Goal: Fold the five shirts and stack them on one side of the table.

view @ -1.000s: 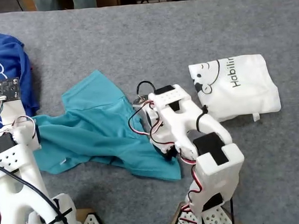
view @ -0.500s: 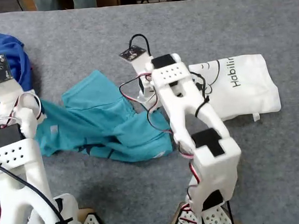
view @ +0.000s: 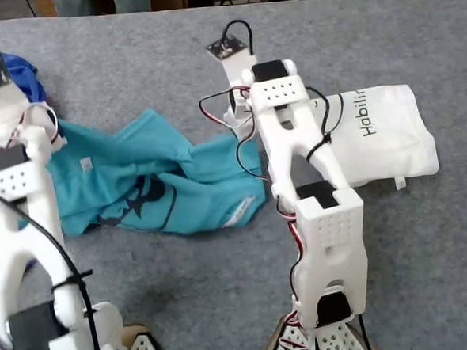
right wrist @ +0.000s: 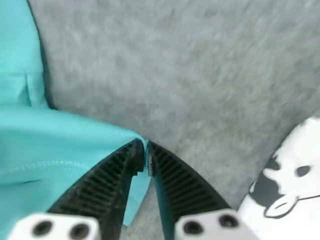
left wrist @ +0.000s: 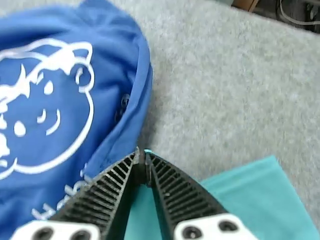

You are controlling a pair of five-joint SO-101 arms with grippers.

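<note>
Teal shirt (view: 151, 192) lies spread over the middle left of the high view on the grey table (view: 428, 242), pinched at both ends. The left gripper (left wrist: 145, 167) has its jaws closed on the corner beside the blue shirt (left wrist: 55, 105) at the upper left, and the right gripper (right wrist: 146, 156) is clamped on the opposite edge near the centre. A folded white shirt (view: 378, 138) rests at the right, just beside the right arm.
</note>
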